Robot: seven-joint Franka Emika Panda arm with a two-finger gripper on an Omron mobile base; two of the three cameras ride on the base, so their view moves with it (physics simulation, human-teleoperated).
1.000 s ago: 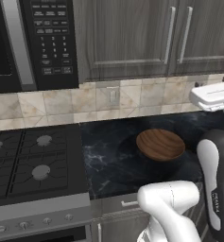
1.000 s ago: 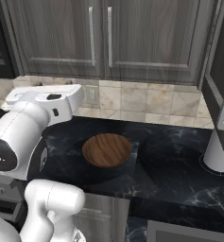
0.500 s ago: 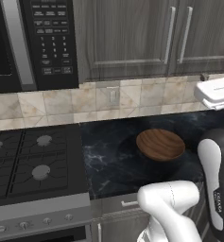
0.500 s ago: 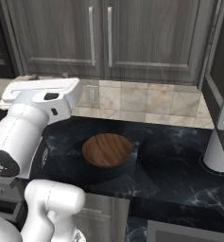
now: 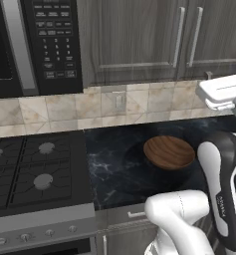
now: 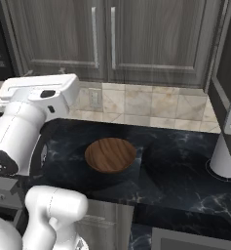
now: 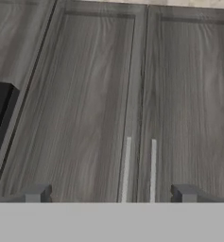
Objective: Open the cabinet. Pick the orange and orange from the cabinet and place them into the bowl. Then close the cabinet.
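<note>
The cabinet (image 5: 139, 40) (image 6: 146, 39) hangs above the counter with both doors shut. Its two silver bar handles (image 7: 126, 170) stand side by side at the middle seam. My gripper (image 7: 111, 194) is open and holds nothing. It faces the doors from a short way off, with the handles between its fingertips (image 7: 38, 194) in the hand view. The wooden bowl (image 5: 169, 152) (image 6: 110, 155) sits empty on the dark marble counter, below my hand. The oranges are out of view.
A black microwave (image 5: 35, 45) hangs left of the cabinet, over a gas stove (image 5: 30, 174). A wall outlet (image 6: 94, 99) sits on the tiled backsplash. A white post on a round base (image 6: 224, 161) stands at the counter's right, beside a tall dark cabinet (image 6: 229, 97).
My hand has risen slightly toward the cabinet doors. The gripper stayed open, and the bowl and doors have not moved.
</note>
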